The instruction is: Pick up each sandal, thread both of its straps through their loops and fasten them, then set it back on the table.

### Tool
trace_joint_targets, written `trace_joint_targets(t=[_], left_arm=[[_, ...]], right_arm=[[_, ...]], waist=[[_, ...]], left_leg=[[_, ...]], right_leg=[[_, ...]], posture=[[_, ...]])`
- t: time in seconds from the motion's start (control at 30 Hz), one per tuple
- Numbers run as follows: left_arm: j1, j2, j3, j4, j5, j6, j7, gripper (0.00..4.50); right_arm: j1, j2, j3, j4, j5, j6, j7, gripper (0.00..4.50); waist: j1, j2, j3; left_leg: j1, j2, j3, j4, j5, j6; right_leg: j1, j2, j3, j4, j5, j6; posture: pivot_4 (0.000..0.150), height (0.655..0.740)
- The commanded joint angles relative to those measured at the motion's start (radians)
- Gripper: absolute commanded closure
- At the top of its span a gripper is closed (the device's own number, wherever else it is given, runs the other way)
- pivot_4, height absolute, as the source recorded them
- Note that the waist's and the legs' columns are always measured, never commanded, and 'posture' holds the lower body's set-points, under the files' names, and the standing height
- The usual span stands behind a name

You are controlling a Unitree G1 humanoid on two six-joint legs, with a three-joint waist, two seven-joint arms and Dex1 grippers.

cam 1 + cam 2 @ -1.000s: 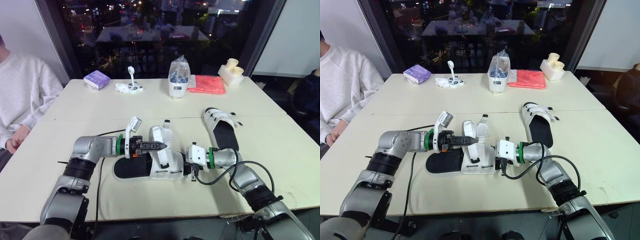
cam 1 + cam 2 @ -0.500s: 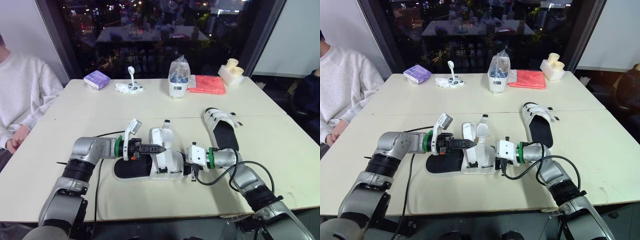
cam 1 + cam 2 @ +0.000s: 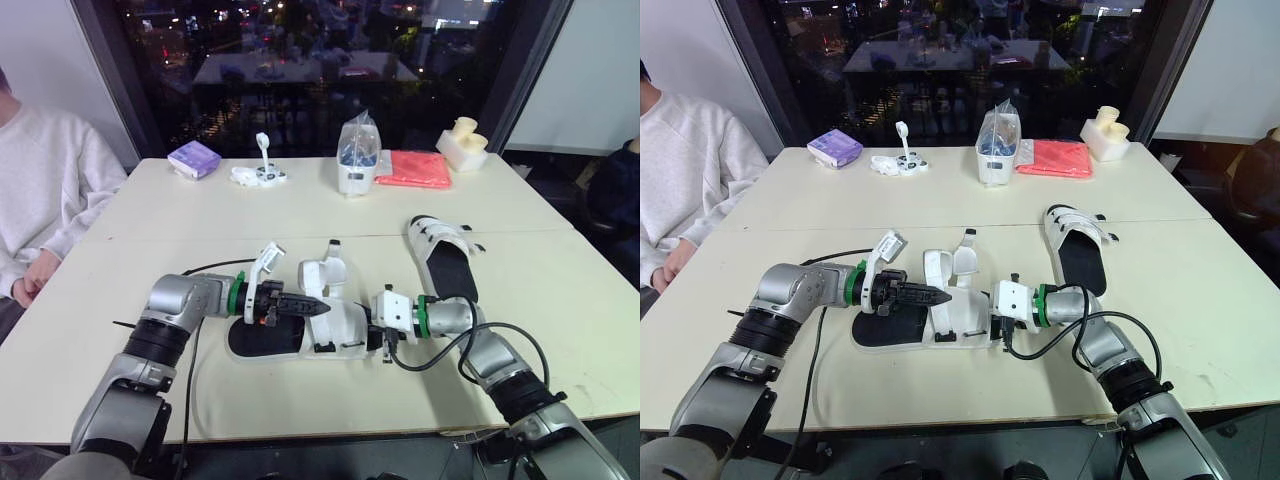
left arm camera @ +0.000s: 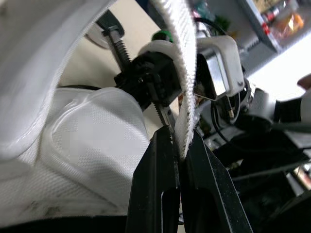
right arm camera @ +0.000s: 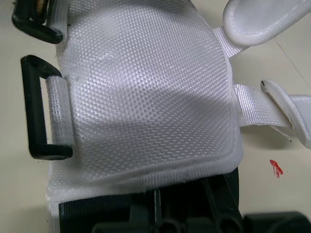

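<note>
A white sandal with a black sole (image 3: pixel 262 340) lies at the table's front centre, toe toward my right arm. My left gripper (image 3: pixel 320 308) reaches in from the left over the sandal and is shut on one of its white straps (image 4: pixel 186 92), pinching the strap's end just above the mesh upper (image 4: pixel 97 141). My right gripper (image 3: pixel 376 336) is shut on the sandal's toe end; its wrist view looks onto the mesh upper (image 5: pixel 146 97) and two black loops (image 5: pixel 35 114). A second sandal (image 3: pixel 446 258) lies to the right, straps across its top.
A person in a white sweater (image 3: pixel 45 190) sits at the table's left edge. Along the far side stand a purple packet (image 3: pixel 193 158), a small white gadget (image 3: pixel 260 173), a bagged container (image 3: pixel 357 156), a red cloth (image 3: pixel 414 168) and a white holder (image 3: pixel 462 146). A black cable (image 3: pixel 196 345) trails beside my left arm.
My left gripper has dropped a little toward the sandal's upper, drawing the strap down with it. The right gripper has stayed on the toe end.
</note>
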Motion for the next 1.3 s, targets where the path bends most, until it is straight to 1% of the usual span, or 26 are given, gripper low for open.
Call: trace_joint_targets(t=[0.03, 0.13, 0.2, 0.27, 0.63, 0.8, 1.07, 1.3], left_arm=[[0.026, 0.002, -0.033, -0.063, 0.040, -0.077, -0.019, 4.41], [0.041, -0.015, -0.027, -0.089, 0.056, -0.123, 0.000, 4.41], [0.048, -0.023, -0.039, -0.100, 0.096, -0.191, 0.014, 4.41], [0.048, -0.027, -0.043, -0.105, 0.108, -0.213, 0.012, 4.41], [-0.032, -0.031, -0.093, -0.103, 0.205, -0.369, -0.058, 4.41], [-0.051, -0.033, -0.114, -0.105, 0.238, -0.405, -0.081, 4.41], [-0.020, 0.008, -0.138, -0.133, 0.287, -0.451, -0.101, 4.41], [0.027, 0.023, -0.097, -0.181, 0.307, -0.471, -0.023, 4.41]], right_arm=[[0.042, -0.014, 0.038, 0.042, -0.059, 0.038, 0.000, 4.50], [0.045, -0.015, 0.037, 0.038, -0.058, 0.040, -0.002, 4.50], [0.047, -0.016, 0.037, 0.037, -0.058, 0.041, -0.003, 4.50], [0.048, -0.016, 0.036, 0.036, -0.058, 0.041, -0.004, 4.50], [0.043, -0.020, 0.034, 0.041, -0.061, 0.041, -0.006, 4.50], [0.045, -0.019, 0.034, 0.037, -0.062, 0.044, -0.010, 4.50], [0.056, -0.029, 0.031, 0.028, -0.062, 0.045, -0.013, 4.50], [0.062, -0.035, 0.028, 0.025, -0.061, 0.044, -0.014, 4.50]], waist=[[0.000, 0.000, 0.000], [0.001, 0.000, 0.000], [0.001, 0.000, 0.000], [0.001, 0.000, 0.000], [0.002, 0.000, 0.000], [0.002, 0.000, 0.000], [0.002, 0.000, 0.000], [0.002, 0.000, 0.000]], left_leg=[[0.000, 0.000, 0.000, 0.000, 0.000, 0.000], [0.000, 0.000, 0.000, 0.000, 0.000, 0.000], [0.000, 0.000, 0.000, 0.000, 0.000, 0.000], [0.000, 0.000, 0.000, 0.000, 0.000, 0.000], [0.000, 0.000, 0.000, 0.000, 0.000, 0.001], [0.000, 0.000, 0.000, 0.000, 0.001, 0.003], [0.000, 0.000, 0.000, 0.000, 0.001, 0.004], [0.000, 0.000, 0.000, 0.000, 0.001, 0.004]], right_leg=[[0.000, 0.000, 0.000, 0.000, 0.000, 0.000], [0.000, -0.001, 0.000, 0.000, 0.000, 0.000], [0.000, -0.001, 0.000, 0.000, 0.000, 0.000], [0.000, -0.001, 0.000, 0.000, 0.000, 0.000], [0.000, 0.000, 0.000, 0.000, 0.000, 0.000], [0.000, 0.000, 0.000, 0.000, 0.000, 0.000], [0.000, 0.000, 0.000, 0.000, 0.000, 0.000], [0.000, 0.000, 0.000, 0.000, 0.000, 0.000]], posture=[[0.150, 0.7400], [0.150, 0.7400], [0.150, 0.7400], [0.150, 0.7400], [0.150, 0.7400], [0.150, 0.7400], [0.150, 0.7400], [0.150, 0.7400]])
